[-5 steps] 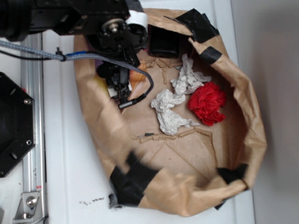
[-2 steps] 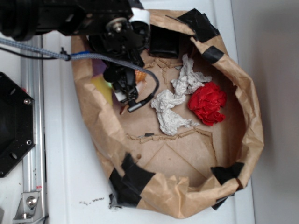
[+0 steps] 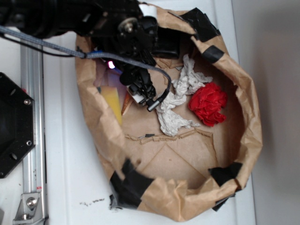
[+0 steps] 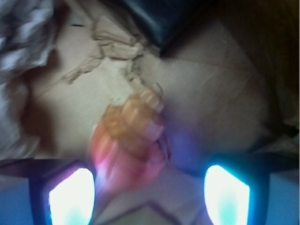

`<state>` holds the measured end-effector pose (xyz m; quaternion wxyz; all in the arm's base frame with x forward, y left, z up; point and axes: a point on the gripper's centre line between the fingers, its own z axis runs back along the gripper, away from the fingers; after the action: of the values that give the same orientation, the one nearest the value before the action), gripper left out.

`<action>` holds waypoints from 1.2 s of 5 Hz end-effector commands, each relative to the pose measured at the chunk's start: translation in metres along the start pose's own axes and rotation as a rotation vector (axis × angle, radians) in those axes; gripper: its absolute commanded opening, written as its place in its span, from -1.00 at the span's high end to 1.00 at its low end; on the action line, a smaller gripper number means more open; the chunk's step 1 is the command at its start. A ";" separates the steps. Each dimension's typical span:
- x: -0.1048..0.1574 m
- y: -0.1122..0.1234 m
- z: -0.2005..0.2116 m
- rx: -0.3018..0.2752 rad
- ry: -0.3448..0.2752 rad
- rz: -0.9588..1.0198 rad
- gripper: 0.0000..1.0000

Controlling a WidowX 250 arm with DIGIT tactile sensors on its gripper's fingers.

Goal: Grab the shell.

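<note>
Inside the paper bag (image 3: 248, 122)

The shell (image 3: 127, 102) lay under the gripper (image 3: 143, 93) — sponge (image 3: 111, 101) to its left, crumpled paper (image 3: 174, 110) to its right, red wad (image 3: 208, 104) farther right.

The exterior view is evenly and brightly lit, with soft shadows inside the brown paper bag (image 3: 243, 108) and slight motion blur on the dark arm (image 3: 70, 18) at the far left. The wrist view is dim and heavily blurred: the shell (image 4: 133, 124) is smeared, and the fingertips (image 4: 70, 197) glare blown-out cyan-white along the near edge.
</note>
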<state>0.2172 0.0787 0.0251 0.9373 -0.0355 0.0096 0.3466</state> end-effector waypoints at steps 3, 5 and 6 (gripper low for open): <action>-0.008 -0.004 -0.017 0.039 0.001 -0.061 1.00; -0.009 -0.007 -0.011 0.030 0.020 -0.112 1.00; -0.006 -0.013 0.021 -0.007 -0.014 -0.178 1.00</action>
<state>0.2143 0.0590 0.0320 0.9651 -0.0386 0.0342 0.2567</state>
